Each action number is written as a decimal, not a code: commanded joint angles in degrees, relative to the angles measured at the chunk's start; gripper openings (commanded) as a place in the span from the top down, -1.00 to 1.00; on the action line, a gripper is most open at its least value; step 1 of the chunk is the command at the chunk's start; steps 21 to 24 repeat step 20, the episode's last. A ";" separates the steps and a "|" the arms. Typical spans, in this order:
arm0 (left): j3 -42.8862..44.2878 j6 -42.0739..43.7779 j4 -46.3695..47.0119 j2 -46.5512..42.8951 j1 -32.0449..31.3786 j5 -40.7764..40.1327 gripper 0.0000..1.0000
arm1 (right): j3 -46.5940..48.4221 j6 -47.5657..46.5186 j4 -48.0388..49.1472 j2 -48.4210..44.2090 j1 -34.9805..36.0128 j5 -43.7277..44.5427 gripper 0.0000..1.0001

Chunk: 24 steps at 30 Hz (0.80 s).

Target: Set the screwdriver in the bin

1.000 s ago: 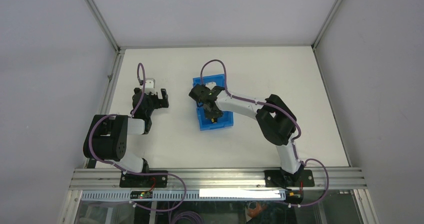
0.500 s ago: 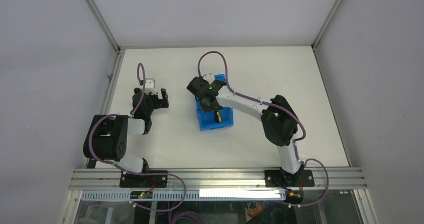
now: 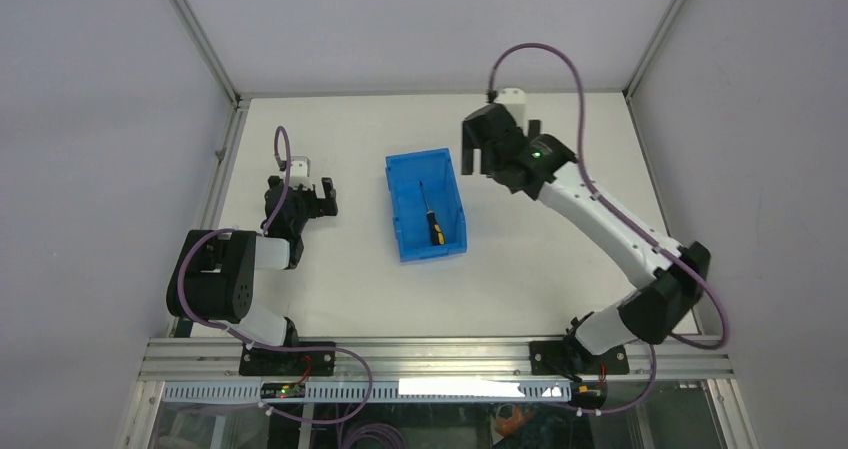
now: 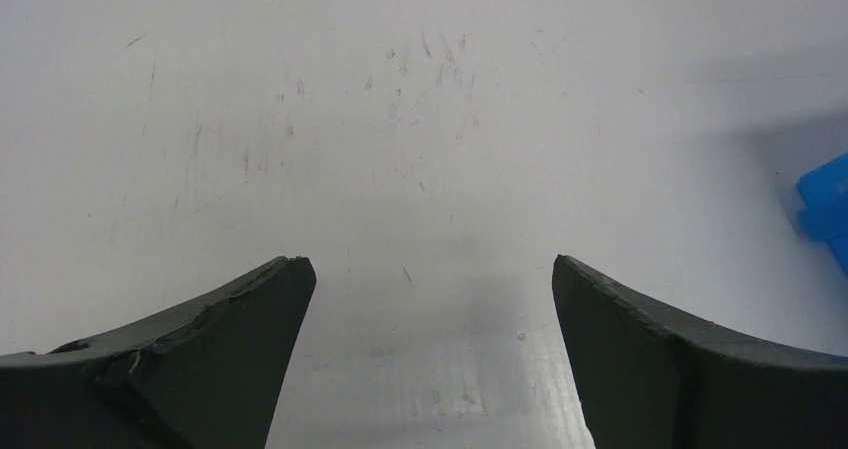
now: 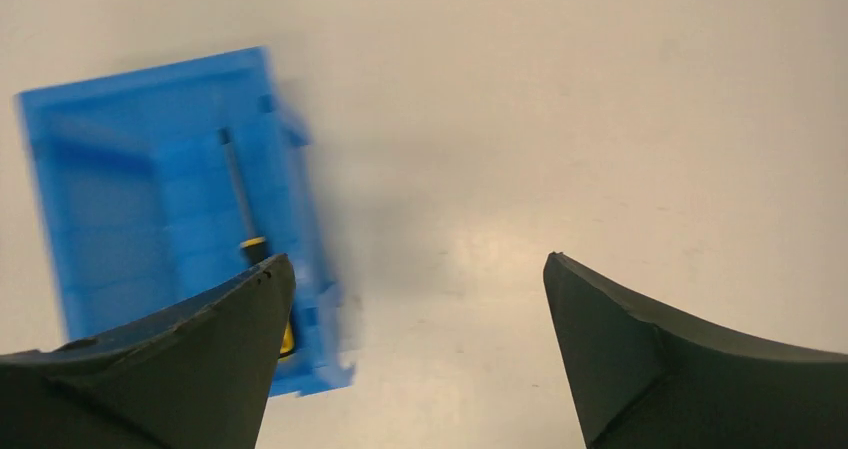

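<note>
One table (image 3: 330, 279): white, fills the middle of the top view.
Right arm (image 3: 600, 214): stretched up toward the upper right of centre, apart from the bin.
Bin (image 3: 450, 194): blue, centre of the top view; at the left of the right wrist view, blurred.
Right gripper (image 5: 415, 261): fingers spread wide, nothing between them, bare table below.
Left gripper (image 4: 430, 261): fingers spread wide, empty; left of centre in the top view.
Screwdriver (image 3: 430, 214): lying on the bin floor, handle toward the frame's bottom, shaft toward the top.
</note>
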 commanded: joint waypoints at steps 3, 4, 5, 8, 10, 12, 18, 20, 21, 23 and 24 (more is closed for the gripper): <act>-0.33 -0.69 1.72 -1.99 0.04 1.17 -0.98 | -12.73 -3.24 1.81 -16.90 -15.79 -1.41 -0.98; -0.33 -0.66 1.72 -1.99 0.07 1.13 -0.98 | -14.07 -3.07 1.31 -18.94 -18.47 -1.79 -0.99; -0.33 -0.68 1.72 -2.03 0.08 1.11 -0.98 | -15.49 -3.00 1.09 -21.09 -21.04 -1.61 -0.99; -0.33 -0.61 1.76 -1.98 0.08 1.14 -0.98 | -18.94 -3.38 0.22 -25.95 -28.05 -3.54 -0.99; -0.33 -0.69 1.72 -2.03 0.09 1.15 -0.98 | -20.52 -2.99 -0.93 -27.84 -32.43 -4.67 -0.98; -0.33 -0.68 1.72 -1.99 0.09 1.20 -0.98 | -21.61 -3.07 -1.54 -29.29 -34.74 -5.20 -0.99; -0.33 -0.66 1.72 -2.00 0.09 1.13 -0.98 | -22.76 -2.24 -1.12 -30.73 -36.98 -6.73 -0.98; -0.33 -0.68 1.72 -2.00 0.06 1.12 -0.98 | -22.51 -1.87 -0.82 -31.10 -36.97 -6.57 -0.99; -0.33 -0.68 1.72 -2.00 0.06 1.12 -0.98 | -22.51 -1.87 -0.82 -31.10 -36.97 -6.57 -0.99; -0.33 -0.68 1.72 -2.00 0.06 1.12 -0.98 | -22.51 -1.87 -0.82 -31.10 -36.97 -6.57 -0.99; -0.33 -0.68 1.72 -2.00 0.06 1.12 -0.98 | -22.51 -1.87 -0.82 -31.10 -36.97 -6.57 -0.99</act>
